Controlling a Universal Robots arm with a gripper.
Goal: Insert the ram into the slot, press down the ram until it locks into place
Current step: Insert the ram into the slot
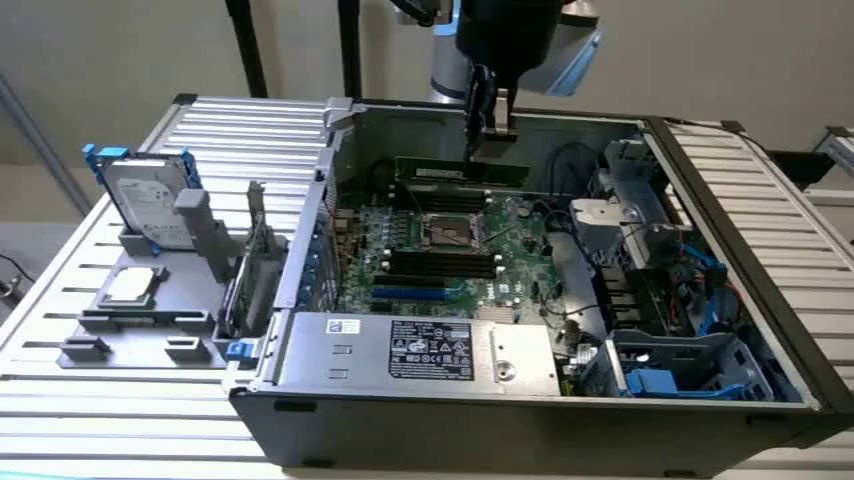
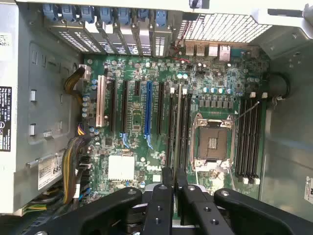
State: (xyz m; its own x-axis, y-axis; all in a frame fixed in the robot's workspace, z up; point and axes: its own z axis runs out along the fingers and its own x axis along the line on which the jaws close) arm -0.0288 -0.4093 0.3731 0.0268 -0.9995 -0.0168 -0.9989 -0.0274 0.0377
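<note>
**Wrist view: ram pinched over slot bank, not yet judged seated**

Finding 1, grip. The gripper was pressed together on the ram, which showed edge-on as a thin pale line running away from the fingertips. In the exterior view the gripper held the ram by its upper edge, long side level, label outward.

Finding 2, position. The ram lay along the bank of black slots beside the socket, parallel to them. The nearest slot sat just beside the ram's line. Which slot of the bank it was over could not be told, nor whether its lower edge touched.

Finding 3, doing the step well. In my judgement, the stick had to stay parallel to the slot and upright, with both ends going in together. Pressure should have been straight down and even, since a tilt would latch one end clip only.

Finding 4, edges and room. The ram stood over the bank between the socket and the blue slot, with cables close on the exterior view's right. The socket adjoined the bank on one side. The blue slot was well apart. Room above was open; sideways room was tight. The case rested on the counter.
</note>
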